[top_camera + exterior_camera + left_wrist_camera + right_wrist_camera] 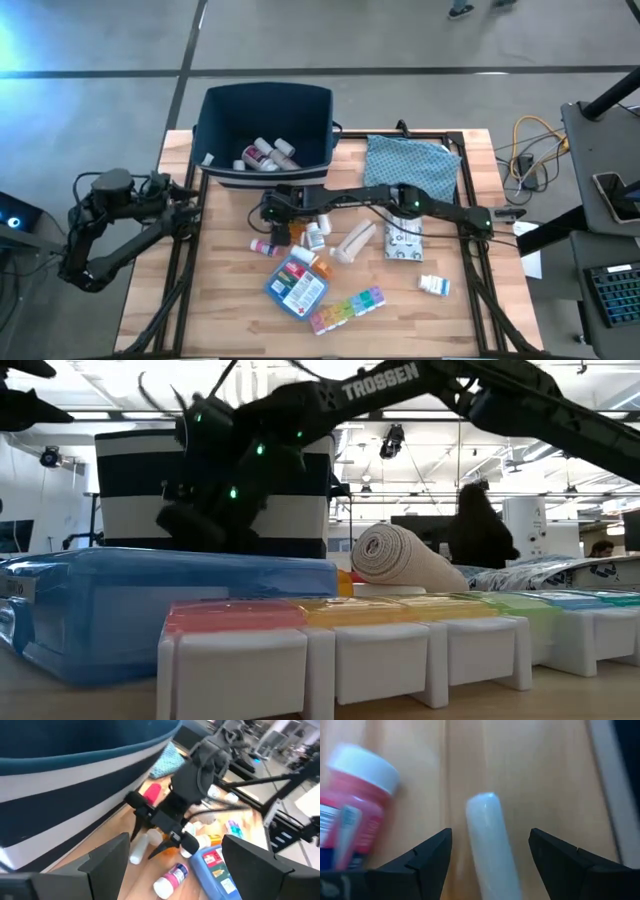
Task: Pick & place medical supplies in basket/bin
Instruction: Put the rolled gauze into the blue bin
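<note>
My right gripper (272, 215) is open and points down at the table just in front of the navy bin (265, 120). Its fingers stand either side of a white tube (487, 840) lying on the wood, without touching it. A pink bottle with a white cap (355, 825) lies beside the tube. The left wrist view shows the same tube (139, 849) below my right gripper (150, 840). Several bottles (265, 153) lie inside the bin. My left gripper (175, 870) is open and waits by the table's left edge (185, 205).
Spread on the table are a blue first-aid pouch (297, 283), a rainbow pill organizer (347, 308), a bandage roll (355, 242), a white wipes packet (403, 240) and a small white bottle (433, 285). A teal patterned cloth pouch (410, 165) lies right of the bin.
</note>
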Controlling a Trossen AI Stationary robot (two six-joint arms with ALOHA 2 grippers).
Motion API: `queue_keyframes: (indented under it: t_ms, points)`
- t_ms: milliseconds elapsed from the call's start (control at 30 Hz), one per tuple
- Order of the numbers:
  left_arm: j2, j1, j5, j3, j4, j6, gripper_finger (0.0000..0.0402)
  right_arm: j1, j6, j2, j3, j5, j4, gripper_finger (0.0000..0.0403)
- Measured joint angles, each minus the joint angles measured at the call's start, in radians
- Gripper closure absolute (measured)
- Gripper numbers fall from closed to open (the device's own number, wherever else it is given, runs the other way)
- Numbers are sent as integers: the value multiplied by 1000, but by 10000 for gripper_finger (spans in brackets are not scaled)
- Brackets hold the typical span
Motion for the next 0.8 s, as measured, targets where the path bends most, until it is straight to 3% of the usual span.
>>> queue_keyframes:
  t_ms: [267, 667, 800]
  points:
    - [9, 0, -57, 7, 1, -26, 108, -4, 4, 13, -3, -4, -32, 175]
    - [9, 0, -60, 7, 1, -26, 108, 2, 61, 6, 10, -2, -54, 334]
    - [9, 0, -59, 7, 1, -25, 108, 16, 64, -39, 9, 4, -41, 361]
